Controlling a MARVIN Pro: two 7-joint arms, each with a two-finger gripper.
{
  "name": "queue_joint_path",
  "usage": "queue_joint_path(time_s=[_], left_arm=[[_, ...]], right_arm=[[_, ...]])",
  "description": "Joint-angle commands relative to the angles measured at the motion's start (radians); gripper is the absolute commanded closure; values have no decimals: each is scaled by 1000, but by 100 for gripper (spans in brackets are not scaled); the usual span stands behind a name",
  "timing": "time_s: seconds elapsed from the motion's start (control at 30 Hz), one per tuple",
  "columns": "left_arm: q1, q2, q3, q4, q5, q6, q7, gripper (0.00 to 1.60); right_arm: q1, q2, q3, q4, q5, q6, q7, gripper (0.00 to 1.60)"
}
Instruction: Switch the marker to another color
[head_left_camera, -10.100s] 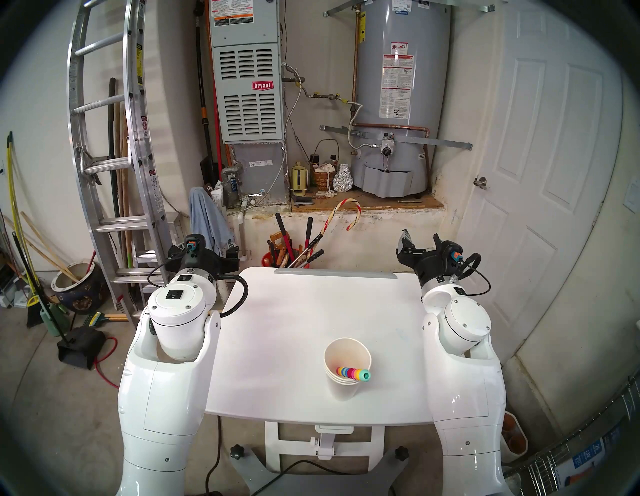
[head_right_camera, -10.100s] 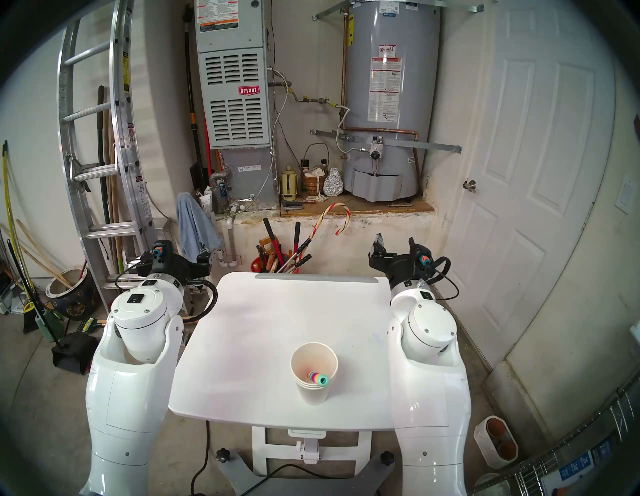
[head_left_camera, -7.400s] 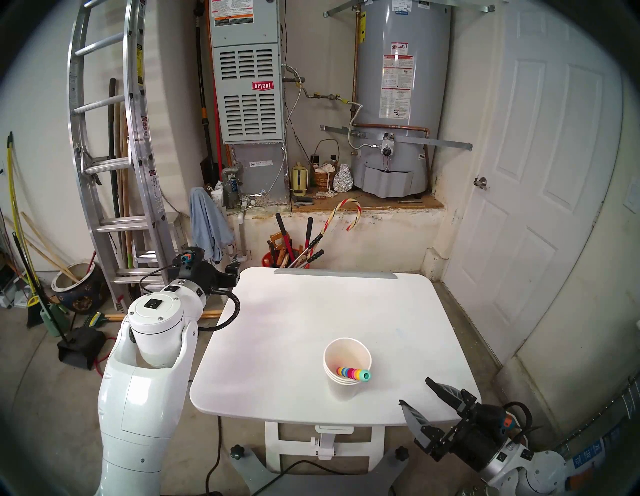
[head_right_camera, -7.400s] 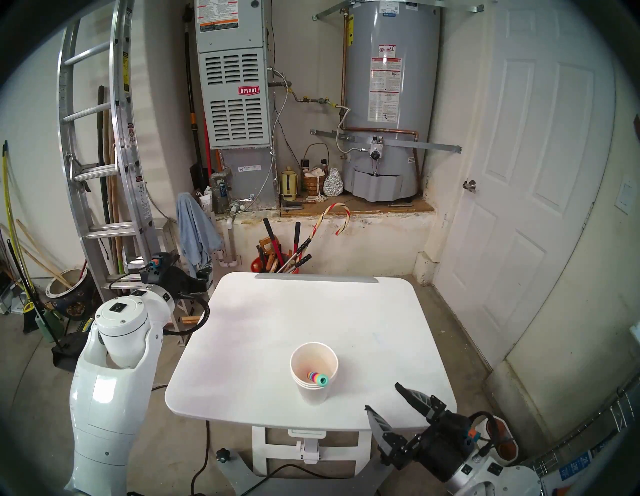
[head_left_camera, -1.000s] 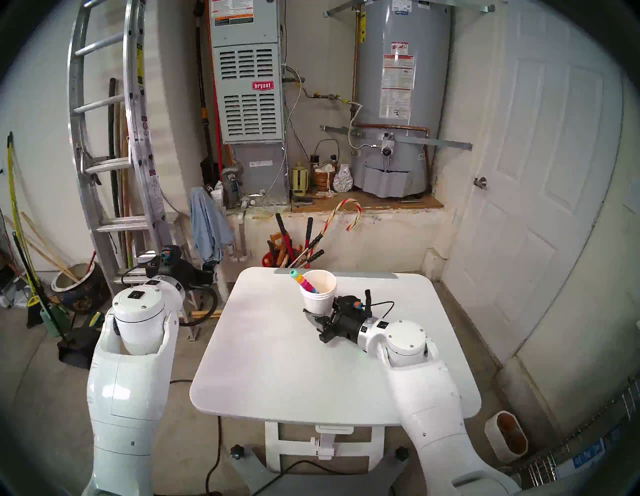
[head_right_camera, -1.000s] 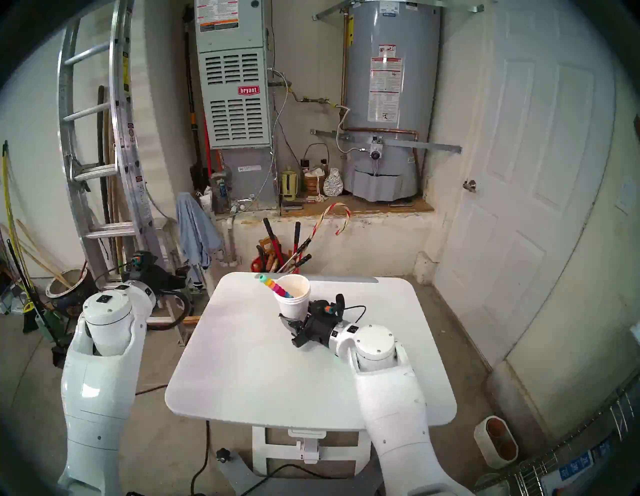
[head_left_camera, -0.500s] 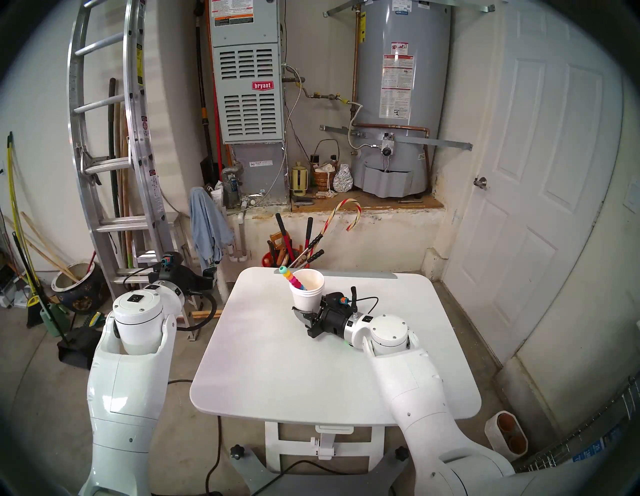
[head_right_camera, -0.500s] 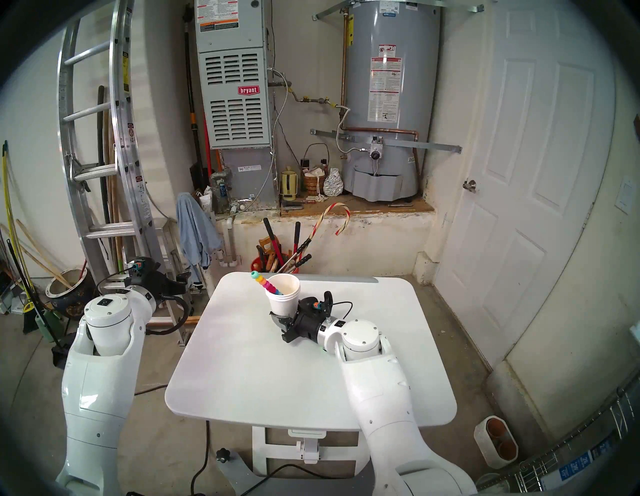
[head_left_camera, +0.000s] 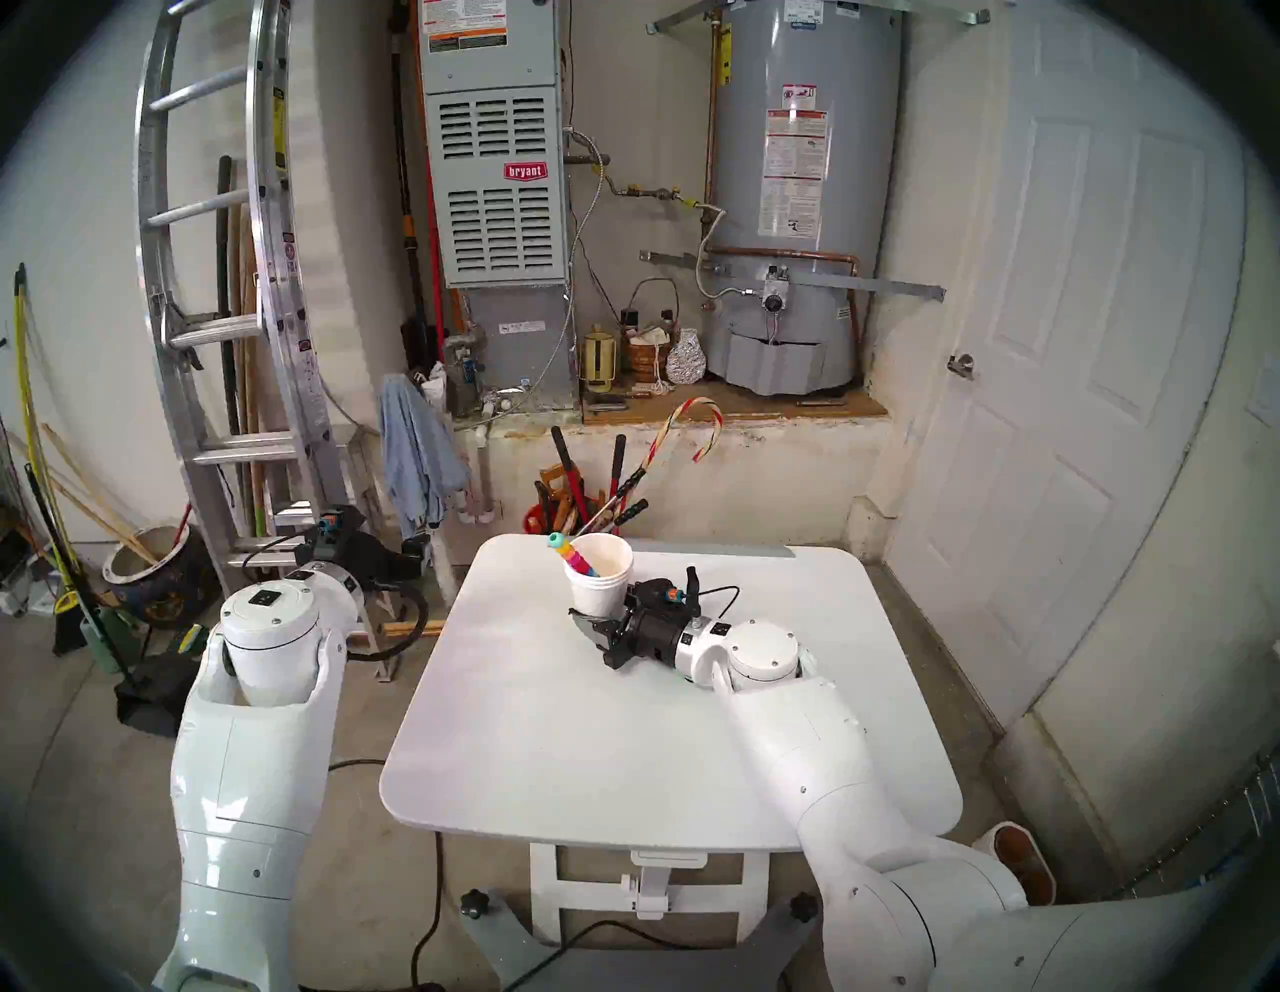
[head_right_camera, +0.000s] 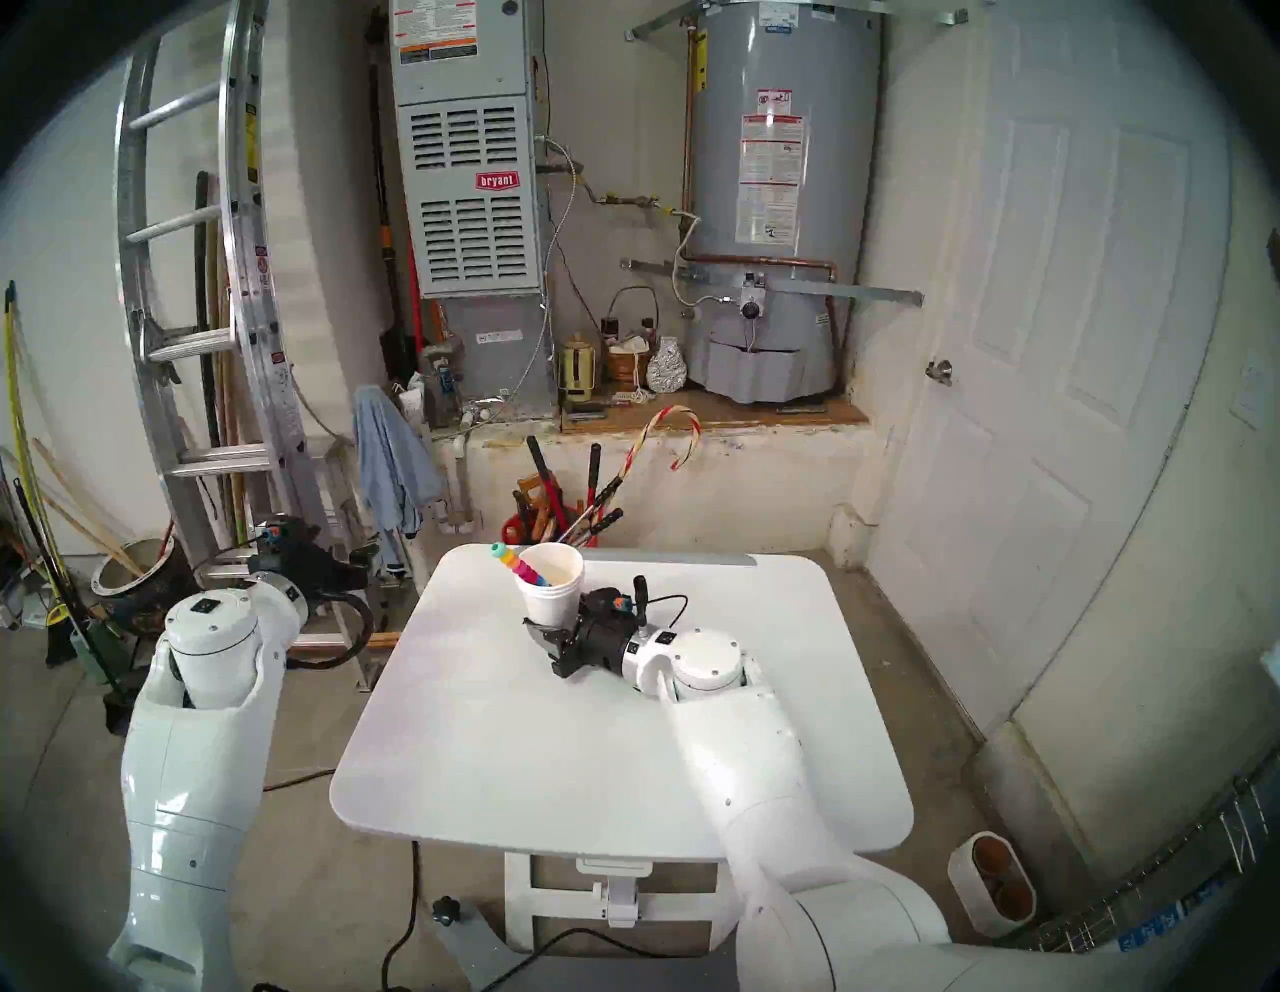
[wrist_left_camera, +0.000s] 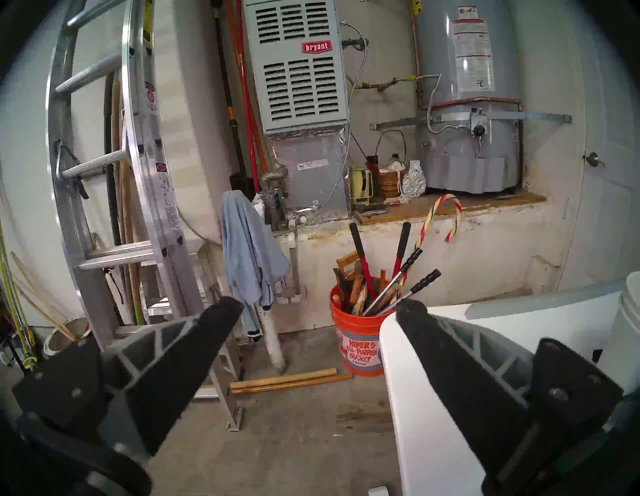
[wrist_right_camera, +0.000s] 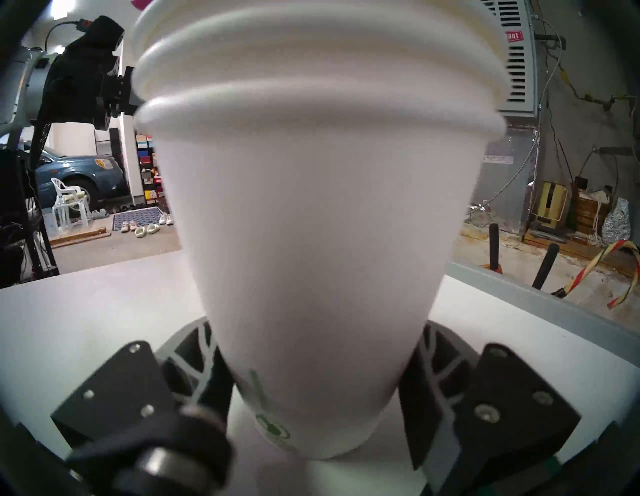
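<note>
Behind the white bench stand a ladder, a gray heater and a big tank. Off the bench's left side, the left claw is spread wide and holds nothing. Near the far edge, the marker leans in the cup, its teal tip up. The right claw pinches the cup low down.
</note>
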Motion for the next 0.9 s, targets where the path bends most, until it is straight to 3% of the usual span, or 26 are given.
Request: queue_joint_path(time_s=[0.0,0.03,0.1,0.17,0.23,0.27,0.7,0.87], left_arm=[[-18,8,-1,-7,8,-20,4,0],[-18,8,-1,-7,8,-21,4,0],[-18,7,-1,-6,8,-22,4,0],[-19,6,-1,-6,10,-24,2,0],[-19,5,-1,-6,10,-25,1,0],[-19,5,-1,-6,11,-25,0,0],[-9,0,-9,-18,13,-24,-2,0],[-8,-1,-12,-18,12,-25,-4,0]], right_arm=[[28,-2,8,-6,23,-42,23,80],[23,0,10,-14,26,-42,29,44],[18,2,11,-22,27,-41,34,36],[0,6,12,-50,28,-37,49,11],[-10,6,14,-67,28,-32,56,10],[-13,6,15,-72,27,-30,58,0],[-33,3,27,-103,16,-13,63,0],[-87,23,52,-197,37,9,100,0]])
